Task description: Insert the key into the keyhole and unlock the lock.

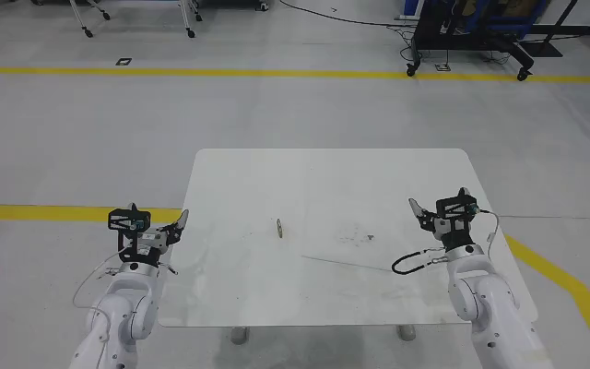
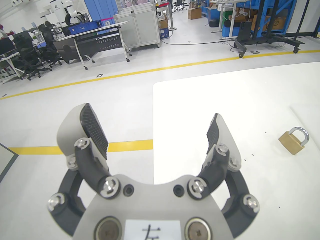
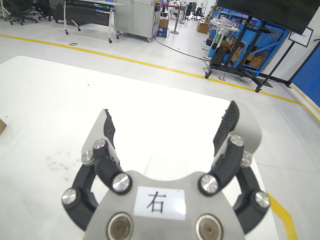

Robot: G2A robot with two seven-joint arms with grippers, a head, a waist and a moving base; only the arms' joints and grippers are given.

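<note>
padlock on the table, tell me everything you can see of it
Small padlock: brass-coloured blocky body and a shiny silver U-shaped shackle that appears closed. It sits near the middle of the white table, touching only the tabletop. It is closer to the left gripper than the right gripper, and both are open and well apart from it. Whether it stands or lies flat is unclear.

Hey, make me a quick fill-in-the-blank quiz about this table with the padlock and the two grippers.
1. The padlock lies on a ____ table.
2. The left gripper has its fingers ____.
3. The right gripper holds ____.
Missing words: white; open; nothing.
</note>
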